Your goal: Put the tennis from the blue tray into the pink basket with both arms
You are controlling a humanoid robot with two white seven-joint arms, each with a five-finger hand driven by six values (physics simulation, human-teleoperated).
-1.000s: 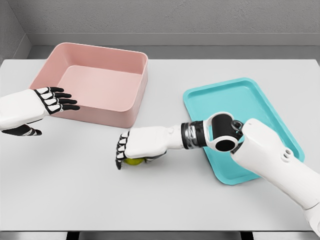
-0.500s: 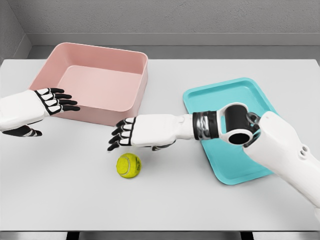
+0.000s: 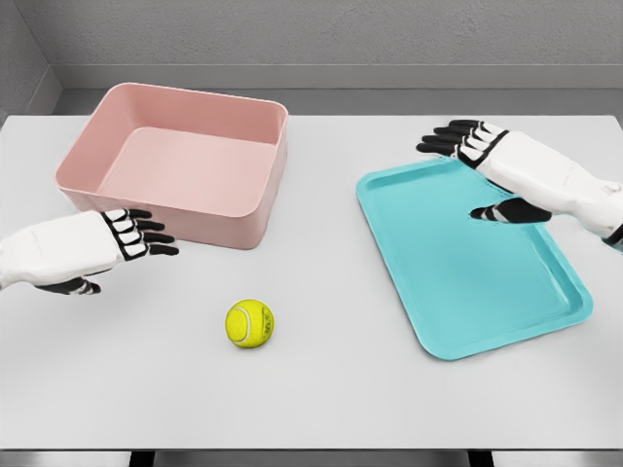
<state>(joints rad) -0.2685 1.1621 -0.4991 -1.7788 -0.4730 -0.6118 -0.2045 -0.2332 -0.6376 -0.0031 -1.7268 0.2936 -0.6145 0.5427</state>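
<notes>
Left hand (image 3: 92, 251) & right hand (image 3: 506, 170) spread wide, empty.

tennis ball (image 3: 250, 323) | yellow-green | on table, in front of pink basket (image 3: 185, 161), left of blue tray (image 3: 467, 253)

White hands (image 3: 73, 255), black-jointed fingers (image 3: 146, 237)

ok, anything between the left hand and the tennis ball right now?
Nothing: head view shows only bare table between the left hand and the tennis ball.
</notes>
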